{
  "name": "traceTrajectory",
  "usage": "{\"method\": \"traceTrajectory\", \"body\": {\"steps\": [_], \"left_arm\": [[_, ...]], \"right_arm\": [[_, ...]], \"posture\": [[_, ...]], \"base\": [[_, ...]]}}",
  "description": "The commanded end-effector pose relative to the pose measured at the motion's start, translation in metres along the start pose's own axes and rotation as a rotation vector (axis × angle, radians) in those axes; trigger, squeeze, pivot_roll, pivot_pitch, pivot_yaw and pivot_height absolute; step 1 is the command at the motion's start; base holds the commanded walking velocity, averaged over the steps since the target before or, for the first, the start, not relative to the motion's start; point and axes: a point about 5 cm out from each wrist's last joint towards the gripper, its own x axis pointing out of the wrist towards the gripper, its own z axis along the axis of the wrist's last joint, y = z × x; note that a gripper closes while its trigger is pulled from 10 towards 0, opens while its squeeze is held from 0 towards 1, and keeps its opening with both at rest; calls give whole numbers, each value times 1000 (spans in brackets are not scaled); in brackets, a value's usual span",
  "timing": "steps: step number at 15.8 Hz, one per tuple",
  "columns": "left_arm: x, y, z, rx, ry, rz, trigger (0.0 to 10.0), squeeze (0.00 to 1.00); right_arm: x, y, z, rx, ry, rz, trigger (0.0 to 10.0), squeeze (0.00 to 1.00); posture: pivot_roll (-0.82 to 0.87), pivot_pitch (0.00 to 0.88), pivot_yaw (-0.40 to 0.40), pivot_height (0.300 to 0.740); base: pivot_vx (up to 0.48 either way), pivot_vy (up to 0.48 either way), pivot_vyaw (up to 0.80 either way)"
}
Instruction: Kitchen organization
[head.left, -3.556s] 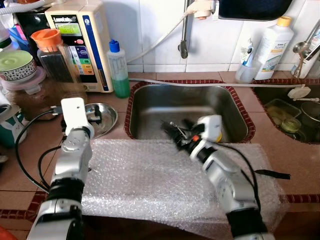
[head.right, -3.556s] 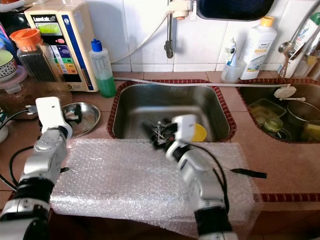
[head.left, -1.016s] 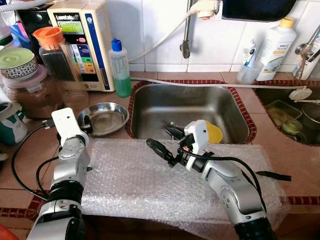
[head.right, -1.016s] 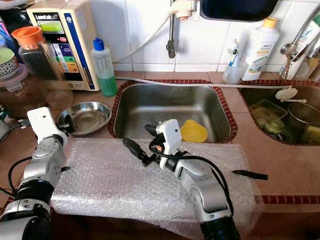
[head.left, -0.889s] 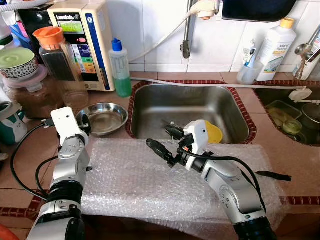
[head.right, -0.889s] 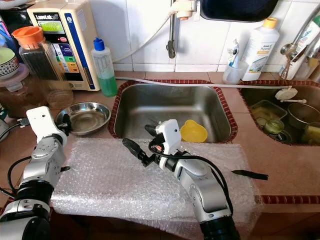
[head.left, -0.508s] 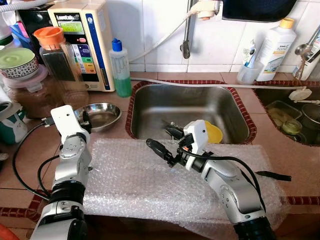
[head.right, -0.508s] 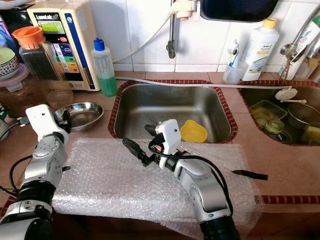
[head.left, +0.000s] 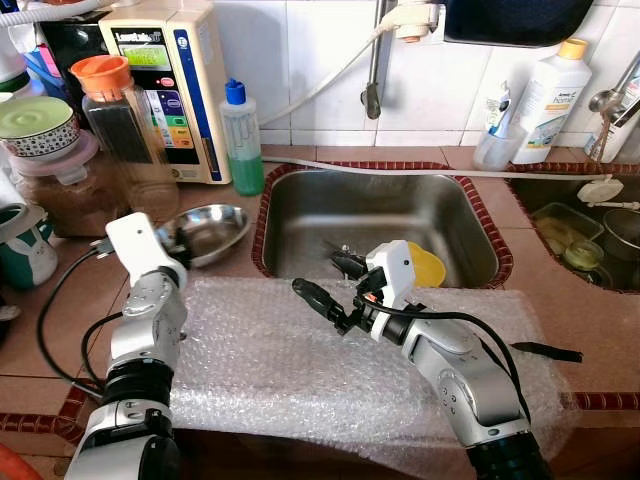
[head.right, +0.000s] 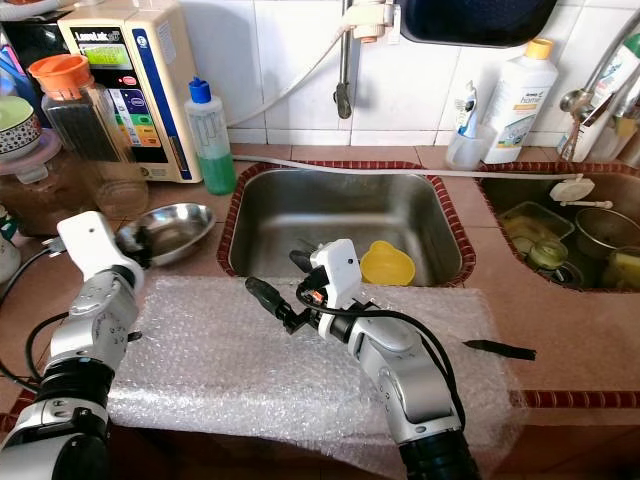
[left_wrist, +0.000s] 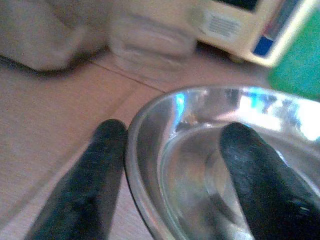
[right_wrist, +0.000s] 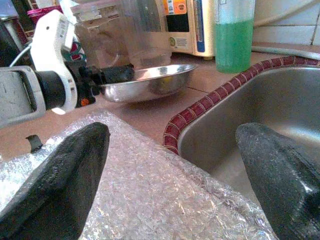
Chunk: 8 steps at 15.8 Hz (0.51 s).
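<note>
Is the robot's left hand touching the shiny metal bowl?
Touching. In the left wrist view, the left end effector straddles the bowl rim, one finger outside, one inside. The right wrist view shows the bowl tilted up off the counter.

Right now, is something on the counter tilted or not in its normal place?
Yes. The steel bowl beside the sink sits tilted, one edge lifted off the counter, because the left gripper has its rim between its fingers, one finger inside, one outside.
</note>
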Motion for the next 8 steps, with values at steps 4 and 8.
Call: {"method": "traceTrajectory", "body": {"steps": [4, 8], "left_arm": [[-5, -4, -19, 8, 82, -18, 10000, 1000], [-5, -7, -6, 26, 26, -26, 10000, 1000]], "right_arm": [[1, -3, 4, -21, -12, -15, 10000, 973], [2, -5, 4, -25, -17, -32, 10000, 976]], "posture": [[-39, 0, 37, 740], [-39, 0, 39, 740]], "base": [[0, 0, 0], [0, 0, 0]]}}
